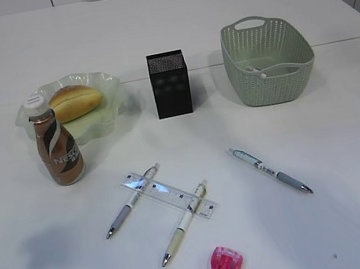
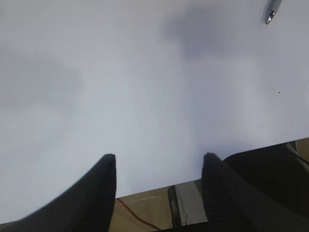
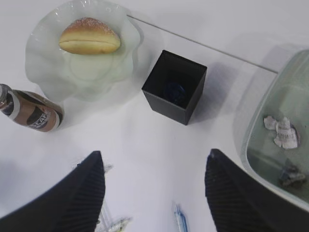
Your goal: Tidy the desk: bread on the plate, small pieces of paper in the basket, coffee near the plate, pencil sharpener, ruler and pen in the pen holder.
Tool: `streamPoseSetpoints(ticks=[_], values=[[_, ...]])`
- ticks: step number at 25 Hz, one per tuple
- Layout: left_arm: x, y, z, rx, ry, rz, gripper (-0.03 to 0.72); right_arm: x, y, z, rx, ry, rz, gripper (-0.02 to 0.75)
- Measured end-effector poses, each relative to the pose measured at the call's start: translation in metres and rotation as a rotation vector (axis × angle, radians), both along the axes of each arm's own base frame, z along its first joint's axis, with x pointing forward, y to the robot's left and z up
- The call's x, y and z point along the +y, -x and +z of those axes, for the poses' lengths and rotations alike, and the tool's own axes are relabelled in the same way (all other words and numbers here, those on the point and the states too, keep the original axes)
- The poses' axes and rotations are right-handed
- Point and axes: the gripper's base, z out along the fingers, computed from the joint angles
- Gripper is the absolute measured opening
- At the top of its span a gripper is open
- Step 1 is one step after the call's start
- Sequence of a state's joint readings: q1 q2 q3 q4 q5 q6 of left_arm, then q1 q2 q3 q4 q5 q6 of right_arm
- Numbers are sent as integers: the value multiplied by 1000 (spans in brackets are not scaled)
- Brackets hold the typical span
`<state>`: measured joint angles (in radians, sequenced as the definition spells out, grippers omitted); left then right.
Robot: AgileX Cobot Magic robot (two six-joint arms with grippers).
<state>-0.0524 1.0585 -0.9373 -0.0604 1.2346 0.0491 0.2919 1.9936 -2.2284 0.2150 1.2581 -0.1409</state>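
**Desk half tidied, both grippers wide and empty**

Over to the table (image 1: 348,148): basket (image 1: 269,61) back right, paper scraps (image 3: 282,131) inside, plain only from the right wrist. Bread (image 1: 75,101) on the plate (image 1: 98,120), long axis left-right; coffee bottle (image 1: 57,146) upright just beside it. Pen holder (image 1: 170,84) centre, something dark within, possibly. Ruler (image 1: 169,195) diagonal across two pens (image 1: 132,201) (image 1: 183,224), tips toward the camera; third pen (image 1: 270,170) apart, right. Sharpener (image 1: 226,263) nearest. Right gripper (image 3: 153,159) spread, holding nothing; left gripper (image 2: 159,162) likewise, over bare table.
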Motion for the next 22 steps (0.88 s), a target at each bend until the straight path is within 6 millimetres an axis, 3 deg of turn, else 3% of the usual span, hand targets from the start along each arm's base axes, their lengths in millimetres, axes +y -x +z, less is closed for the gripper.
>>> streamPoseSetpoints(ticks=[1,2,3,10,12,13,15,17,19,22], values=[[-1,0,0,0,6,0,394,0,0,0,0,0,0,511],[-1,0,0,1,15,1,394,-2,-2,-22,73,35,-26,511],[-2,0,0,1,24,1,394,-8,16,3,23,23,-31,511],[-3,0,0,2,39,1,394,-27,72,-12,159,65,-89,511],[-4,0,0,2,41,1,394,-27,72,-12,159,65,-89,511],[-4,0,0,2,41,1,394,-28,95,-21,210,75,-94,511],[-4,0,0,2,41,1,394,-25,117,-35,268,91,-85,511],[-4,0,0,2,42,1,394,-23,122,-38,279,98,-76,511],[-4,0,0,2,46,2,394,-9,151,-59,357,130,-26,511],[-4,0,0,2,47,2,394,8,171,-79,419,176,45,511]])
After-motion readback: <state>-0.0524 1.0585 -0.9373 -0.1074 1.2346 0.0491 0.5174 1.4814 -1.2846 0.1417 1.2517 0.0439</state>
